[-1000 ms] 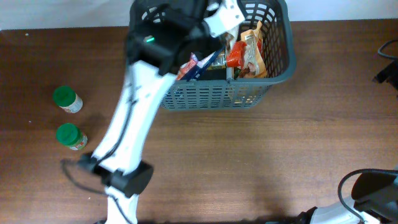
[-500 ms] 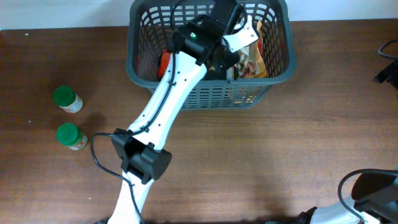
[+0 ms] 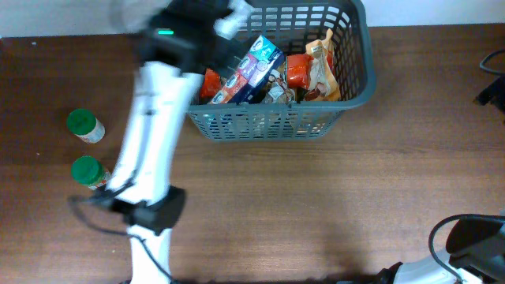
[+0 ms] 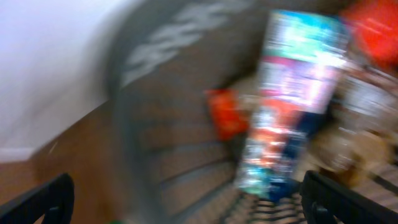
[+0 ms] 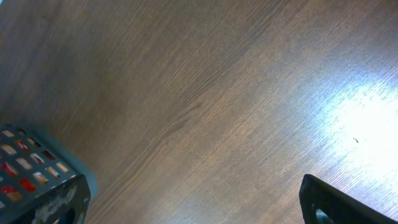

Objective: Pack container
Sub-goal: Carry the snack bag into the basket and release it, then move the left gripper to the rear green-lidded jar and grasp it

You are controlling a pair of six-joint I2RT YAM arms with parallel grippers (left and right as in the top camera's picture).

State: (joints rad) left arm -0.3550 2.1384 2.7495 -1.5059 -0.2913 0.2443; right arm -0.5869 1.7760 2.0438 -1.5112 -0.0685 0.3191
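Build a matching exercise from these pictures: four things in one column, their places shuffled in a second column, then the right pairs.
Things
1. container
2. blue carton
3. orange snack bag
4. green-lidded jars

Places (overhead view)
A. standing on the bare table, well off to the left of the picture
B. lying slantwise on top of other goods, mid-container
C. at the table's far edge, top of the picture
D. inside the container, in its right-hand part

Pairs: 1-C, 2-B, 3-D, 4-A
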